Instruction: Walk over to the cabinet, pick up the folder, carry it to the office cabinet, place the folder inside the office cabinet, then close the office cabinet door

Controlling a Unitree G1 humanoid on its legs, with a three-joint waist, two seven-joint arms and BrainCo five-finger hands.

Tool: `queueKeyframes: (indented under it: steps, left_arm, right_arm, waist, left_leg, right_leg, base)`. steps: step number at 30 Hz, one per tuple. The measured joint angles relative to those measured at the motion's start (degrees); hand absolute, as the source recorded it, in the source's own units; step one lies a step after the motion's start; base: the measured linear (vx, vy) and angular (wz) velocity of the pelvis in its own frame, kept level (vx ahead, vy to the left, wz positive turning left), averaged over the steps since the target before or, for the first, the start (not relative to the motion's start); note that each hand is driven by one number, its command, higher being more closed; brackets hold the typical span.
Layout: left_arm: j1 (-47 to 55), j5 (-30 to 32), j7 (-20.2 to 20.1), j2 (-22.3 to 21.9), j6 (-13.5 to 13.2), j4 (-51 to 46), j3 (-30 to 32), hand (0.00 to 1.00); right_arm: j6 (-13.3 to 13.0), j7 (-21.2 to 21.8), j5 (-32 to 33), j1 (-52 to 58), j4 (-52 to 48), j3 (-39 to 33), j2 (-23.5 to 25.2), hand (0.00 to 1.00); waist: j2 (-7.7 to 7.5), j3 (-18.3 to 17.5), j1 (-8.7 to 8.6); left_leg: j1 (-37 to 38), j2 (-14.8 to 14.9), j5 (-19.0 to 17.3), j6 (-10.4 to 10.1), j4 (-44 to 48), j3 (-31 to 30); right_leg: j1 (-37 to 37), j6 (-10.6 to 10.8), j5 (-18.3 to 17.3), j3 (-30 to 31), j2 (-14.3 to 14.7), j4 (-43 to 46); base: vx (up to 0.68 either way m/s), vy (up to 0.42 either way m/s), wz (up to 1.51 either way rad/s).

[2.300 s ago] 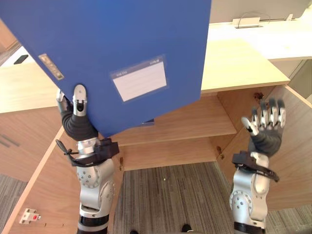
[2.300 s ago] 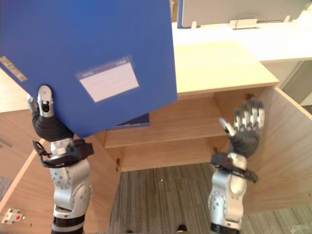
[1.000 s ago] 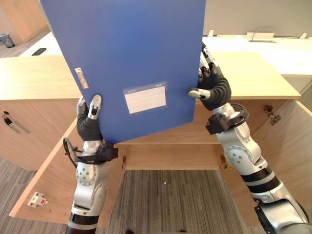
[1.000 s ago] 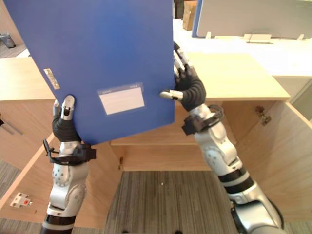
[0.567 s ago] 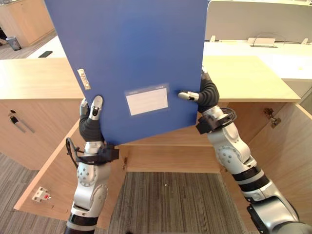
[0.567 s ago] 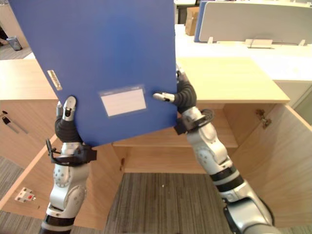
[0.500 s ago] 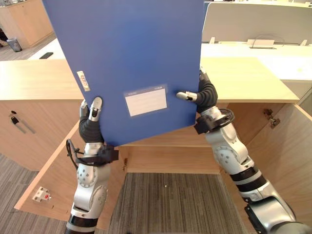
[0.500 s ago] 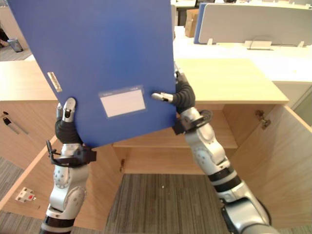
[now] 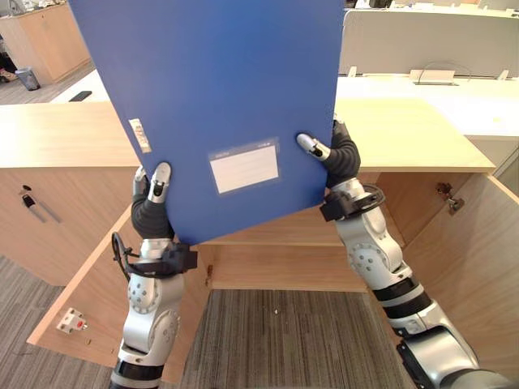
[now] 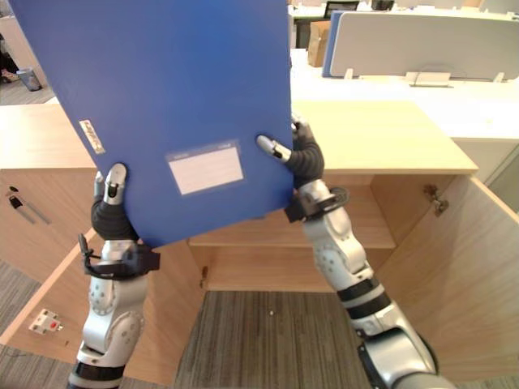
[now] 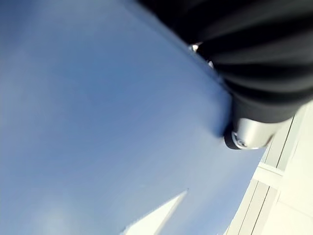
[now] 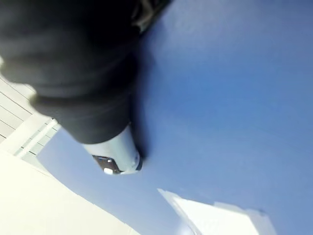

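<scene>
While the left hand (image 9: pixel 150 207) keeps its pinch on the lower left edge of the large flat blue plastic folder (image 9: pixel 219 89), the right hand (image 9: pixel 340 158) has come across from beside the right door (image 9: pixel 478 267), where it hung with fingers spread and apart from the folder, and now clamps the folder's right edge.

- Right thumb (image 9: pixel 310 147) lies on the front face, angled up and inward; the fingers are behind the sheet. The right wrist view shows the thumb tip pressed flat on blue.
- Left thumb (image 9: pixel 160 177) is on the front face, with the fingers behind. Grip unchanged.
- The folder is upright in the air, slightly tilted, with its white rectangular label (image 9: pixel 243 168) facing the head camera. It is above the opening, not in it.
- The whole view has shifted: camera move, not the furniture.

Judgement: a two-handed hold gives control of the tilt. The carry is done; lowering and insertion remain, then the doors.

Container: the light wooden office cabinet (image 9: pixel 405 138) stands with both doors swung wide, the left door (image 9: pixel 89 300) included. The inner wooden shelf (image 9: pixel 324 231) shows bare wood where visible; most of it is hidden by the folder, so its contents cannot be told.
</scene>
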Motion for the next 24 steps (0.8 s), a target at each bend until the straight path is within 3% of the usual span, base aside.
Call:
queueKeyframes:
  steps: [5, 6, 10, 14, 18, 24]
  left_arm:
    - [0.0, -1.5, -1.9, 0.1, 0.1, 0.0, 0.0, 1.0]
    - [0.0, -1.9, -2.3, 0.1, 0.3, 0.0, 0.0, 0.0]
    - [0.0, -3.4, -3.4, 0.4, 0.2, -0.4, 0.0, 0.0]
    - [0.0, -8.9, -5.0, -0.2, -1.1, -2.2, -0.2, 0.0]
    - [0.8, -10.1, -6.0, -0.8, -2.1, -2.1, -0.4, 0.0]
    - [7.4, -12.1, -12.0, -0.8, 1.1, 8.3, -4.3, 0.0]
  right_arm:
    - [0.0, 2.0, 1.7, 0.1, 0.0, 0.8, -2.3, 1.0]
    - [0.0, 2.4, 1.7, 0.2, 0.0, 0.9, -2.8, 1.0]
    - [0.1, 2.8, 2.2, 1.0, -0.1, 1.9, -4.2, 1.0]
    - [1.0, 2.9, 3.0, 3.4, 0.0, 2.7, -4.9, 1.0]
    - [2.9, 4.7, 3.0, 6.1, -0.1, 2.7, -5.0, 1.0]
    - [7.5, 6.3, -6.2, 10.6, -1.4, -0.4, -7.6, 1.0]
  waist:
    - [-0.03, 0.0, -0.02]
    - [-0.03, 0.0, -0.01]
    - [-0.07, -0.1, 0.02]
    - [-0.1, -0.1, 0.13]
    - [-0.14, -0.1, 0.09]
    - [-0.32, 0.0, 0.0]
  left_leg:
    - [0.0, 0.0, 0.0, 0.0, 0.0, 0.0]
    - [0.0, 0.0, 0.0, 0.0, 0.0, 0.0]
    - [0.0, 0.1, 0.0, 0.0, 0.0, 0.0]
    - [-0.1, 0.1, 0.0, 0.0, 0.0, 0.0]
    - [-0.1, 0.1, 0.0, 0.0, 0.0, 0.0]
    - [-0.9, 0.1, 0.0, 0.0, 0.0, 0.1]
  right_leg:
    - [0.0, 0.0, 0.0, 0.0, 0.0, 0.0]
    - [0.0, 0.0, 0.0, 0.0, 0.0, 0.0]
    - [0.0, 0.0, 0.0, 0.0, 0.1, 0.0]
    - [-0.1, 0.0, 0.0, 0.0, 0.1, 0.0]
    - [-0.1, 0.0, 0.0, 0.0, 0.1, 0.0]
    - [-1.0, 0.0, 0.0, 0.3, 0.1, -0.2]
  base:
    - [-0.02, 0.003, 0.0]
    - [0.0, 0.0, 0.0]
    - [0.0, 0.0, 0.0]
    - [0.0, 0.0, 0.0]
    - [0.0, 0.0, 0.0]
    - [0.0, 0.0, 0.0]
